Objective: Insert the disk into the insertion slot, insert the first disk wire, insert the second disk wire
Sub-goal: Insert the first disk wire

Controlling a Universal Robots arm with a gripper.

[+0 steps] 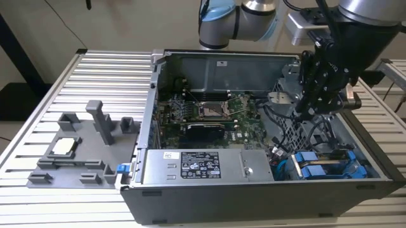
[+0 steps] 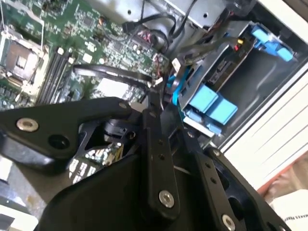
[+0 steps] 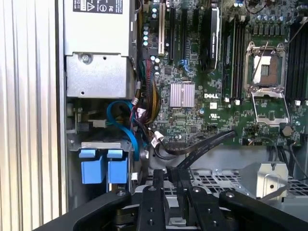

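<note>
The disk sits in the insertion slot [image 1: 355, 172] at the case's front corner, on the exterior view's right. Its blue carrier tabs [image 1: 315, 166] [image 2: 211, 103] [image 3: 103, 166] show, while most of its body is hidden in the bay. My gripper [image 1: 303, 113] [image 2: 155, 94] [image 3: 168, 175] hangs inside the case just behind that bay, over the perforated metal cage. Its fingers are part open and empty, well above a flat black wire [image 3: 207, 143] [image 2: 110, 73] that runs across the motherboard. A blue wire [image 3: 129, 130] [image 2: 174, 89] loops beside the disk.
The open computer case [image 1: 152, 118] lies on a slatted metal table [image 1: 95, 71]. Inside it are the motherboard [image 1: 209, 109], the grey labelled power-supply box [image 1: 203, 166] next to the bay, and a bundle of loose cables [image 3: 149, 96]. A grey fixture [image 1: 82, 147] stands on the exterior view's left.
</note>
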